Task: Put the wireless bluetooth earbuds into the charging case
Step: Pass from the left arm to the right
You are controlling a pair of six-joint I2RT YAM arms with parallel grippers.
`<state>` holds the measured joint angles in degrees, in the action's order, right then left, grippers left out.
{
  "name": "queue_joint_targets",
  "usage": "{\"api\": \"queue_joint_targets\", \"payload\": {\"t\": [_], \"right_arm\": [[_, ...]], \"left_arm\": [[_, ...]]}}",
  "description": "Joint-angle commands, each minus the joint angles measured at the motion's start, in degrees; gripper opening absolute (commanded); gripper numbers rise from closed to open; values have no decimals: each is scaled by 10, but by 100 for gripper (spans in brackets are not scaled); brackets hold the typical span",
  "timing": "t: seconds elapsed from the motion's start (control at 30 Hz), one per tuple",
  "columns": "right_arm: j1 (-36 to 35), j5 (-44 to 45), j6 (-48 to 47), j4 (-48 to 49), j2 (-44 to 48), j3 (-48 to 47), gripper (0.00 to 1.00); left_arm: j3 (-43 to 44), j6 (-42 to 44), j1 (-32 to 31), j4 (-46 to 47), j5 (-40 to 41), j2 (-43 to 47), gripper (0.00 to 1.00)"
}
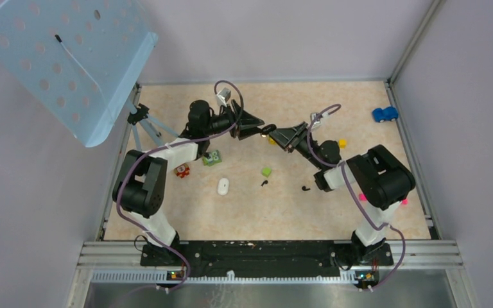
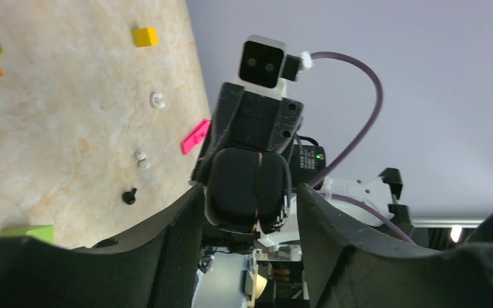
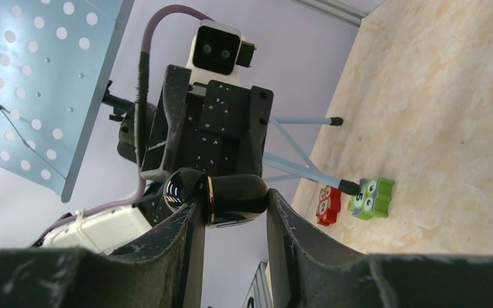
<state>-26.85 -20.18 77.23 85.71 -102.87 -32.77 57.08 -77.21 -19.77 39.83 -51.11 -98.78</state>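
Note:
The charging case (image 1: 266,132), a glossy black shell with a thin gold seam, hangs in mid-air between both arms' tips over the middle of the table. My right gripper (image 3: 234,204) is shut on the case (image 3: 234,199), both fingers pressing its sides. My left gripper (image 2: 249,192) stands open around the case (image 2: 247,189), with a gap at its right finger. Two tiny black earbuds lie on the table, one (image 1: 264,183) below the green cube and one (image 1: 305,188) near the right arm. One earbud (image 2: 129,196) also shows in the left wrist view.
A green cube (image 1: 266,171), a white oval piece (image 1: 223,186), a yellow block (image 1: 342,143), two owl blocks (image 1: 212,158) (image 1: 181,170) and a blue toy car (image 1: 384,114) lie about. A tripod (image 1: 142,122) with a perforated blue board (image 1: 64,58) stands at the back left.

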Motion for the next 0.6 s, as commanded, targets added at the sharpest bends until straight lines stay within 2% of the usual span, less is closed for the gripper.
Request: {"api": "queue_joint_targets", "payload": {"t": [0.0,0.17,0.33,0.47,0.57], "right_arm": [[18,-59,5,130,3,10,10],[32,-136,5,129,1,28,9],[53,-215,22,101,-11,41,4],[61,-251,3,39,11,46,4],[62,-267,-57,-101,52,30,4]], "left_arm": [[41,141,2,-156,4,40,64],[67,262,25,-310,4,73,79],[47,324,28,-342,-3,121,84],[80,446,3,-450,29,138,86],[125,519,-34,-519,70,134,86]]}}
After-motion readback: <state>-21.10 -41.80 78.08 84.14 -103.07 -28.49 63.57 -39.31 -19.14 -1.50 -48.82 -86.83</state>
